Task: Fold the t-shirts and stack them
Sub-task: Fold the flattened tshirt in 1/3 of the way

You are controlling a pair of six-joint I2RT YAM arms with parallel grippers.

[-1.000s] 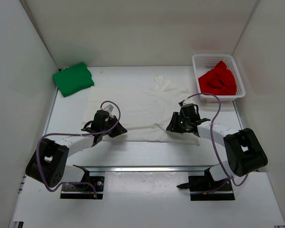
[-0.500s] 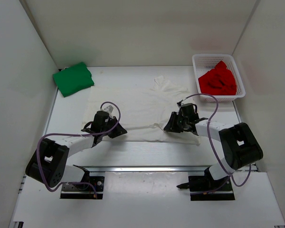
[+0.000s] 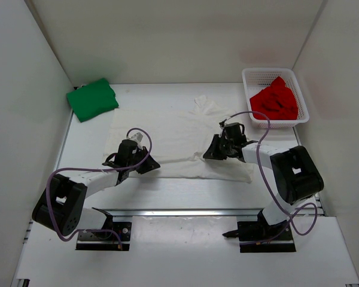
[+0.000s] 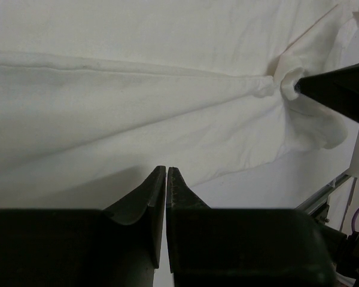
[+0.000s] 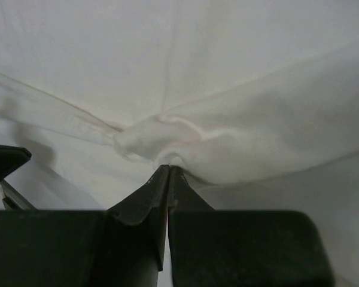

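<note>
Item one, white shirt (image 3: 173, 134): spread flat across the middle of the table (image 3: 87, 140), collar to the right, hem to the left. I took it as the reference for all that follows. Item two, green shirt (image 3: 93, 99): folded, lying on the table right beside the white shirt, off its far left corner. Item three, red shirt (image 3: 275, 100): crumpled inside the white mesh basket (image 3: 246, 76), which stood off the white shirt's far right corner. Item four, right gripper (image 5: 169, 169): I noted its jaws clenched on a bunched pinch of the white shirt near the right part of its near side edge, with creases running away from the pinch. Item five, left gripper (image 4: 166, 170): it sat at the white shirt's near side edge, a little left of the middle, jaws drawn together with only a thin slit between them. The tips met the cloth's edge, though I could not tell whether any cloth lay between them.
</note>
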